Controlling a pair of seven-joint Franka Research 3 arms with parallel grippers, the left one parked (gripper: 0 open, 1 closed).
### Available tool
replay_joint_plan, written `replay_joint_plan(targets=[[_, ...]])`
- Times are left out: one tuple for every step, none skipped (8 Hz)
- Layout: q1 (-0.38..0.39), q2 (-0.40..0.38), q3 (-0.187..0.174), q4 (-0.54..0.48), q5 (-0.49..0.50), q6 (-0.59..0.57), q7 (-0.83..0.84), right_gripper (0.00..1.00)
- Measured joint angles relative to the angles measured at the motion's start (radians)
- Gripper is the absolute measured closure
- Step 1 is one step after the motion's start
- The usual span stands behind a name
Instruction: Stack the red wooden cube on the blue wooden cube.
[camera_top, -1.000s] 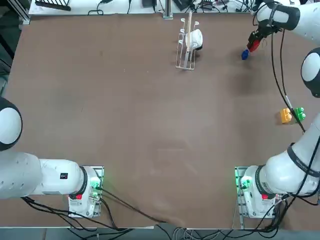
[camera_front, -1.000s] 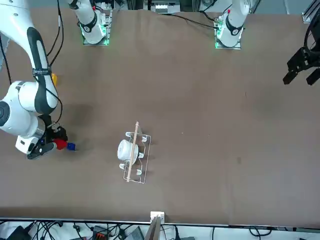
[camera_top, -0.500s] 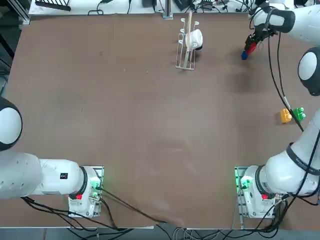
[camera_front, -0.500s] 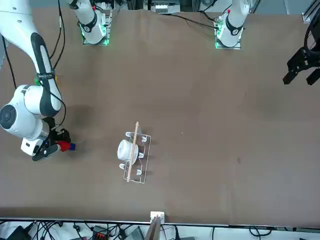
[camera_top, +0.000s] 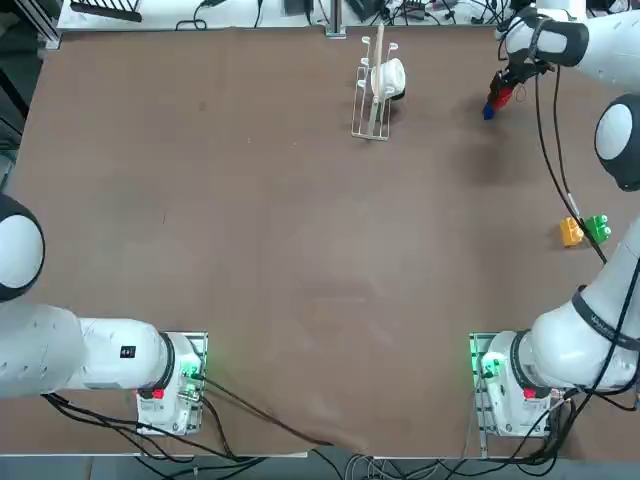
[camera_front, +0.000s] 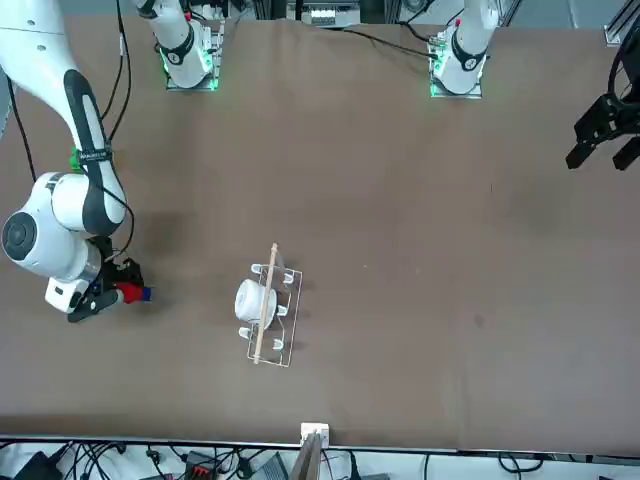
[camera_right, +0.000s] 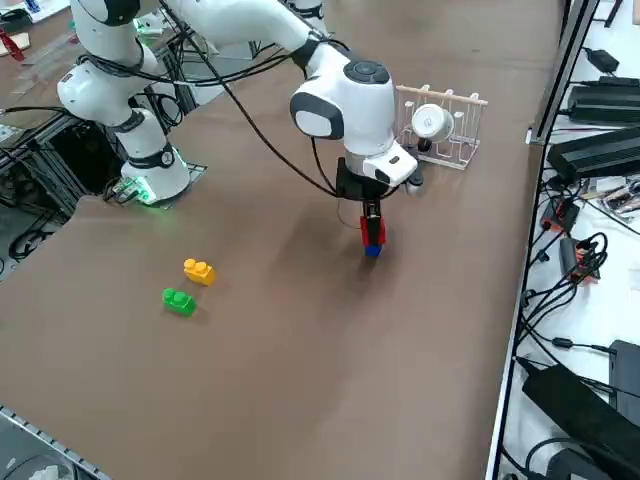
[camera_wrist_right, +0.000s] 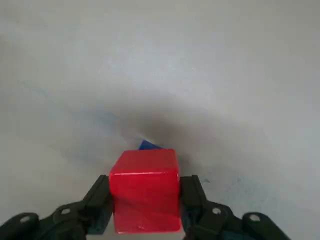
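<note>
You have the small bright-red wooden cube (camera_wrist_right: 145, 190) clamped between the two black fingers of the right gripper (camera_wrist_right: 145, 202), one pad pressed on each side face, so the pincer is narrowed to the cube's width and holding it. In the wrist view the red cube fills the lower middle of the frame, and only a sliver of the small dark-blue wooden cube (camera_wrist_right: 148, 145) peeks out past its far top edge; that is what you want, since it suggests the red cube hangs almost straight over the blue one.

In the right side view, slightly right of centre, the red cube (camera_right: 372, 231) sits directly above the blue cube (camera_right: 372, 249), and the two look touching or very nearly so; you cannot tell from here whether the red one's weight is already on the blue. In the top view the pair is in the upper right of the frame, right of the white wire rack with a white cup (camera_top: 378, 85).

The orange studded block (camera_top: 571, 232) and green studded block (camera_top: 598, 227) lie at the right edge, well apart from the stack and no hindrance. Judging by this, your next move is to confirm contact, then release gently, because the blue cube is the smaller base and a sideways nudge could tip the stack.
</note>
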Motion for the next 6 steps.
replay_joint_plan(targets=[[0.000,0.000,0.001,0.000,0.000,0.000,0.000,0.30],[0.000,0.000,0.003,0.000,0.000,0.000,0.000,0.30],[0.000,0.000,0.005,0.000,0.000,0.000,0.000,0.30],[0.001,0.000,0.008,0.000,0.000,0.000,0.000,0.30],[0.001,0.000,0.009,0.000,0.000,0.000,0.000,0.30],[0.001,0.000,0.009,0.000,0.000,0.000,0.000,0.30]])
